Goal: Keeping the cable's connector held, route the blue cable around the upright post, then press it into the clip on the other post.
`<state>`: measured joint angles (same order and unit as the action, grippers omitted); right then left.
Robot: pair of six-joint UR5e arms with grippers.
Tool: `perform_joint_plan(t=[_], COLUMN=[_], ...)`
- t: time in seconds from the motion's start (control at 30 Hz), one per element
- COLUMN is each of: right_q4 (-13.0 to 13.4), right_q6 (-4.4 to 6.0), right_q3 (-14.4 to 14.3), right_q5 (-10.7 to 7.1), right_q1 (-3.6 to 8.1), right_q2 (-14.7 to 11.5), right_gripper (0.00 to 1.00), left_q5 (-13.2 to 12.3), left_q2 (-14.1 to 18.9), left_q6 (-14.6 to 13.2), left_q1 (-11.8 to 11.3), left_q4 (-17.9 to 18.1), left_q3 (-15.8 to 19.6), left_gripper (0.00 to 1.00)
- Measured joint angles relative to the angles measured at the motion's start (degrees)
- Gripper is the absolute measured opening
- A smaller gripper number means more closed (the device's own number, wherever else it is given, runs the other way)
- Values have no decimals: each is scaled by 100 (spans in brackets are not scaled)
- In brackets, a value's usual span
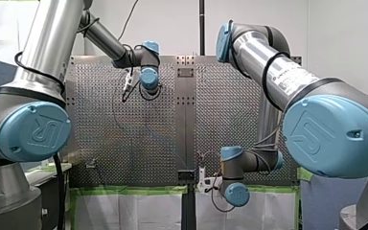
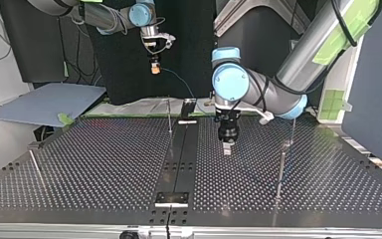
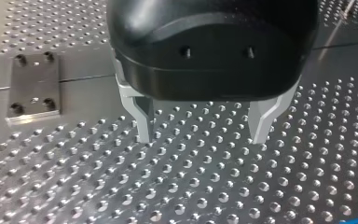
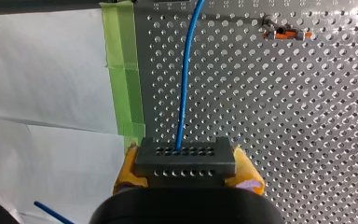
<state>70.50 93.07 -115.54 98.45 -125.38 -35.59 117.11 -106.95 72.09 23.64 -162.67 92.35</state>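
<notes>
Evidently routing was yet to start: right gripper [image 4: 189, 170] pinching the connector [image 4: 185, 158], left gripper [image 3: 200, 127] wide and empty, the cable [image 4: 186, 70] next needed carrying round the far post [image 2: 169, 117].

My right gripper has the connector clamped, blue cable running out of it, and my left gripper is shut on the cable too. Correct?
No: the left wrist view shows my left gripper open, jaws apart over the perforated table, holding nothing. My right gripper does clamp the connector, blue cable running out.
</notes>
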Motion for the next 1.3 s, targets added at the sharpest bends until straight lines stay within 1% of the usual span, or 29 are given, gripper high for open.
perform_joint_plan(t=[0.1,0.23,0.3,0.43,0.67,0.77,0.93,1.0,1.1,1.17,1.3], right_q4=[0,0,0,0,25,29,33,34,34,35,33], right_q6=[1,2,2,8,28,28,29,30,31,31,30], right_q3=[0,0,0,0,1,1,1,1,0,0,1], right_q5=[-33,-49,-51,-53,-130,-144,-149,-149,-149,-149,-150], right_q1=[0,0,0,0,0,0,0,0,0,0,0], right_q2=[0,0,1,2,1,2,2,1,1,1,1], right_gripper=[0,0,0,0,0,0,0,0,0,0,0], left_q5=[97,265,329,378,531,596,820,894,938,921,839], left_q2=[-140,-339,-404,-464,-699,-731,-742,-746,-744,-760,-924], left_q6=[-159,-377,-501,-725,-1143,-1331,-1645,-1736,-1792,-1804,-1823], left_q1=[7,-33,-62,-91,-32,-53,-106,-131,-170,-192,-225], left_q4=[122,191,220,250,176,169,224,245,267,286,291], left_q3=[-1,0,-2,-22,-328,-429,-492,-497,-498,-499,-546], left_gripper=[100,100,100,100,100,100,100,100,100,100,100])
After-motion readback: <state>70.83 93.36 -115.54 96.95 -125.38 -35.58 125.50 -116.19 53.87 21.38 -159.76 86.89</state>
